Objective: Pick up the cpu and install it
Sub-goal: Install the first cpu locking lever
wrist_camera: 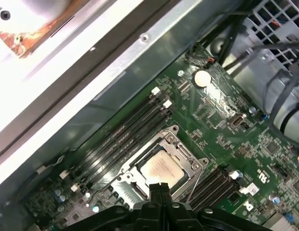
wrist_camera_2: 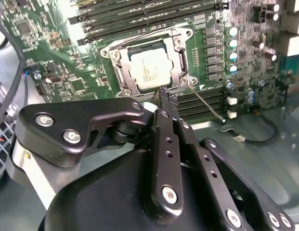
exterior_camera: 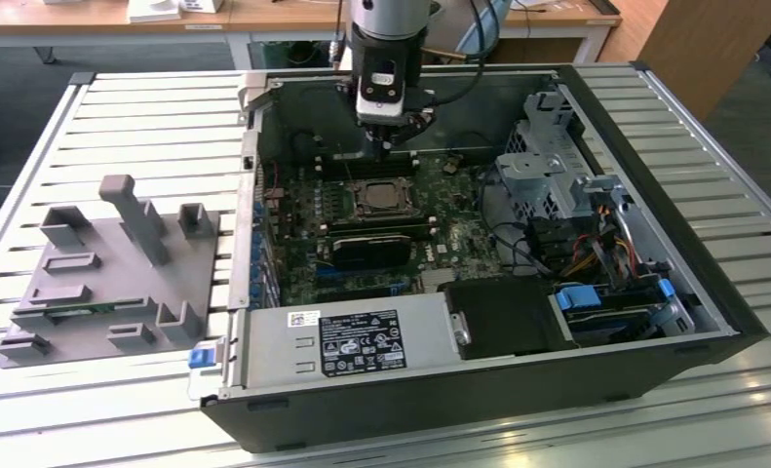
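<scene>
Hung with fingers pressed together and empty, gripper (wrist_camera_2: 164, 96) just above the cpu (wrist_camera_2: 150, 69) seated flat in its socket (wrist_camera: 162, 166) on the motherboard (exterior_camera: 457, 229)

the cpu (wrist_camera_2: 150, 69) (wrist_camera: 161, 169) (exterior_camera: 382, 198), a shiny silver square, lies flat, seated inside the motherboard's socket frame.

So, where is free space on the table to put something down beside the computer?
The slatted table is bare behind the grey holder block and along the near edge before the computer case. Inside the case it is crowded: the gripper hangs over the cpu in its socket, with cables toward the exterior view's right.
</scene>
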You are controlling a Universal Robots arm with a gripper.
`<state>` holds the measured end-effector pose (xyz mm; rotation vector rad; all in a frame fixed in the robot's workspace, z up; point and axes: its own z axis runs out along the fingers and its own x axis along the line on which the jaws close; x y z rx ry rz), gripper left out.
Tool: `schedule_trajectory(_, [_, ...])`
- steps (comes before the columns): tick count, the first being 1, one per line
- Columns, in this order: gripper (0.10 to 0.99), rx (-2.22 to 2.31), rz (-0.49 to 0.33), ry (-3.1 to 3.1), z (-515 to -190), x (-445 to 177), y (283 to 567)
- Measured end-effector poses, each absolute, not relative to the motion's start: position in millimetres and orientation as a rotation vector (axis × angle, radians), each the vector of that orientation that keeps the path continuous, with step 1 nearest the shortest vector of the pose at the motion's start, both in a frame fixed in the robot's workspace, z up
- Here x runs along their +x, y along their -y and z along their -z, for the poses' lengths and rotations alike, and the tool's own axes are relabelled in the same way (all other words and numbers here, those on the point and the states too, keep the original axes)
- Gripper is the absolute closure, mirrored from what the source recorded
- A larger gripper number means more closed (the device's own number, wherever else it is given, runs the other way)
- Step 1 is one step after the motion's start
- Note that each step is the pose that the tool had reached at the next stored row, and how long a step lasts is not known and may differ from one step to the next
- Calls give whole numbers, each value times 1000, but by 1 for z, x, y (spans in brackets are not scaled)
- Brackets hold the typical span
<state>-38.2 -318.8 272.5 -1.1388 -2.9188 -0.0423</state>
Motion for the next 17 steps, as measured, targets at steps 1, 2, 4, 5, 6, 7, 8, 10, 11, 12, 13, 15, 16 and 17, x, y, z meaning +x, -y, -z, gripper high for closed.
schedule_trajectory(1, [980, -1118, 42, 2927, -272, -38, 319])
schedule_trajectory(2, [980, -1100, 42, 2933, -272, -38, 319])
schedule_trajectory(4, [980, -1057, 42, 2949, -272, -38, 319])
schedule_trajectory(5, [980, -1030, 42, 2958, -272, -38, 319])
schedule_trajectory(6, [980, -1004, 42, 2967, -272, -38, 319])
schedule_trajectory(7, [980, -975, 41, 2976, -272, -38, 319])
schedule_trajectory(8, [980, -948, 41, 2984, -272, -38, 319])
schedule_trajectory(10, [980, -894, 41, 3001, -272, -38, 319])
schedule_trajectory(11, [980, -866, 41, 3008, -272, -38, 319])
schedule_trajectory(12, [980, -839, 41, 3016, -271, -38, 319])
schedule_trajectory(13, [980, -812, 40, 3023, -271, -38, 319])
schedule_trajectory(15, [980, -756, 40, 3037, -271, -38, 319])
schedule_trajectory(16, [980, -728, 40, 3044, -271, -38, 319])
schedule_trajectory(17, [980, -701, 40, 3050, -271, -38, 319])
